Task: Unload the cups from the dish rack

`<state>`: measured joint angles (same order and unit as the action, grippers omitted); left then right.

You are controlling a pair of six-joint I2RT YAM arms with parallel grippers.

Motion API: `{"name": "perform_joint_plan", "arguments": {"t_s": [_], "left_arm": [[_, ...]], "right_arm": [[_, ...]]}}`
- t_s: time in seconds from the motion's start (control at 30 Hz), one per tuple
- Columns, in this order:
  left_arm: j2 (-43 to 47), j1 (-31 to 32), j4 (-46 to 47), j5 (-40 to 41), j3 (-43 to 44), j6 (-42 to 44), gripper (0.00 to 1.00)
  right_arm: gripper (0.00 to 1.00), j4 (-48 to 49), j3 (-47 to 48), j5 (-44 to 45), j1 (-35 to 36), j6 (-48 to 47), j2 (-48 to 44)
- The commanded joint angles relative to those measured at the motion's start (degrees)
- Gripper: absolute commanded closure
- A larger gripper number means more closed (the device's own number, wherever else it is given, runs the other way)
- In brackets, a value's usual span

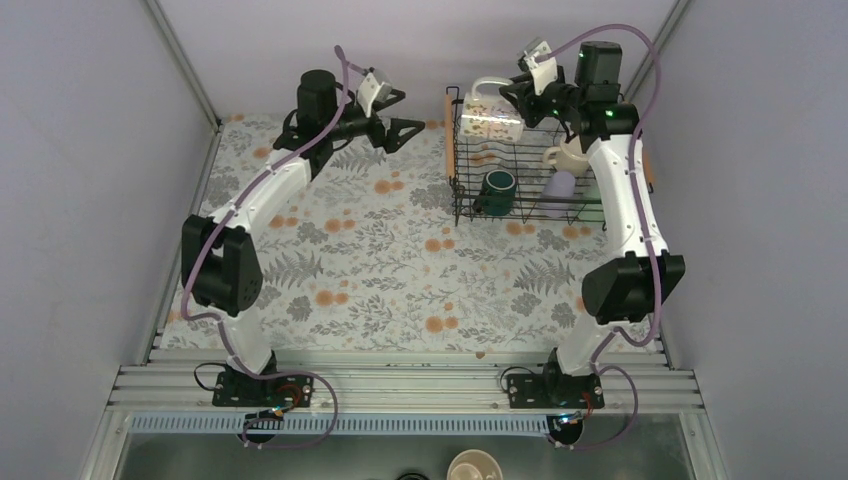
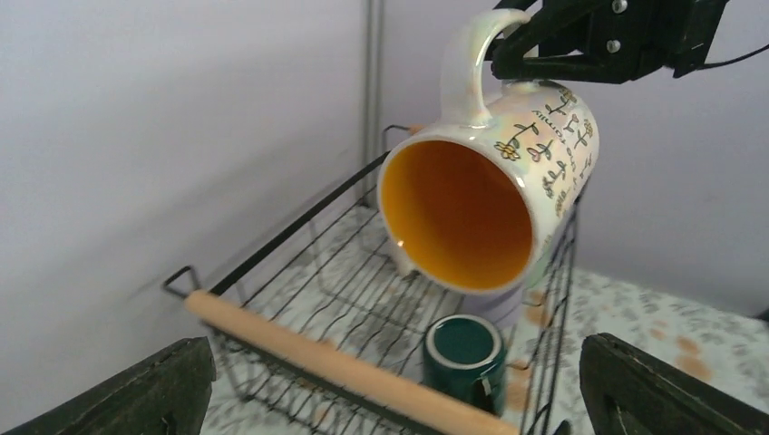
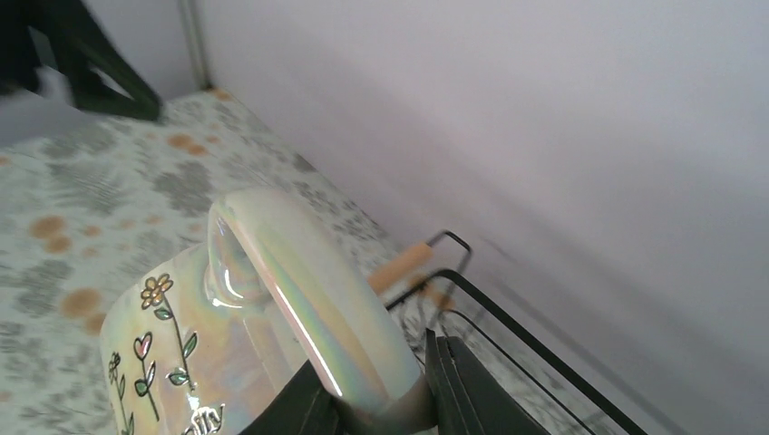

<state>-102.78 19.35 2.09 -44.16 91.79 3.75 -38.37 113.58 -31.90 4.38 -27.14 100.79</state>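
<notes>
Floral tablecloth bears no cups yet. Right gripper clamps the floral mug by its handle above the rack, upper right of frame; left gripper gapes beside it. Green mug and others wait inside.

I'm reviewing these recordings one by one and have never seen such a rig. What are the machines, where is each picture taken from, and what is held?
Two robot arms, left and right, stand at the near edge of a table with a floral cloth. The wide picture looks down from above; the others come from a camera on each wrist. The right gripper is shut on the handle of a floral mug above the dish rack. The left gripper is open and empty, facing the mug. A dark green mug, a lavender tumbler and a cream mug sit in the rack.
</notes>
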Motion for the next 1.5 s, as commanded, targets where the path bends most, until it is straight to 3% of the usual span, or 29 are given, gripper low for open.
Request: {"name": "perform_joint_plan", "arguments": {"t_s": [0.0, 0.23, 0.5, 0.7, 0.97, 1.03, 1.1, 1.27, 1.47], "left_arm": [[-2.8, 0.6, 6.3, -12.6, 3.3, -8.4, 0.00], [-5.7, 1.9, 6.2, -26.4, 6.9, -14.1, 0.02], [-8.5, 5.6, -1.9, -26.6, 13.2, -8.5, 0.00], [-12.4, 6.8, -1.2, -28.1, 19.1, -12.2, 0.03], [-13.0, 8.5, -3.6, -29.0, 20.8, -11.5, 0.36], [-12.7, 8.8, -4.2, -29.1, 20.9, -11.2, 0.49], [-12.4, 8.9, -4.4, -28.7, 20.8, -11.3, 0.73], [-11.2, 9.1, -6.4, -26.9, 20.7, -9.8, 0.96], [-9.5, 9.3, -14.3, -20.3, 21.9, -1.6, 0.98]], "right_arm": [[0.97, 4.7, 3.5, -13.0, -0.2, 5.7, -4.6], [0.97, 5.5, 3.0, -16.7, -0.4, 6.9, -3.6], [0.97, 7.1, 1.7, -24.8, -0.6, 10.7, -3.2], [0.97, 8.9, 0.3, -26.5, -0.6, 11.6, -2.5], [0.97, 8.6, 1.5, -28.0, -0.6, 11.5, -0.8], [0.97, 8.5, 1.5, -28.1, -0.6, 11.3, -0.7], [0.97, 8.7, 1.3, -27.9, -0.6, 11.1, -0.6], [0.97, 8.5, 1.4, -27.5, -0.6, 11.1, -0.1], [0.92, 7.8, 1.4, -25.5, -0.6, 10.4, -0.7]]}}
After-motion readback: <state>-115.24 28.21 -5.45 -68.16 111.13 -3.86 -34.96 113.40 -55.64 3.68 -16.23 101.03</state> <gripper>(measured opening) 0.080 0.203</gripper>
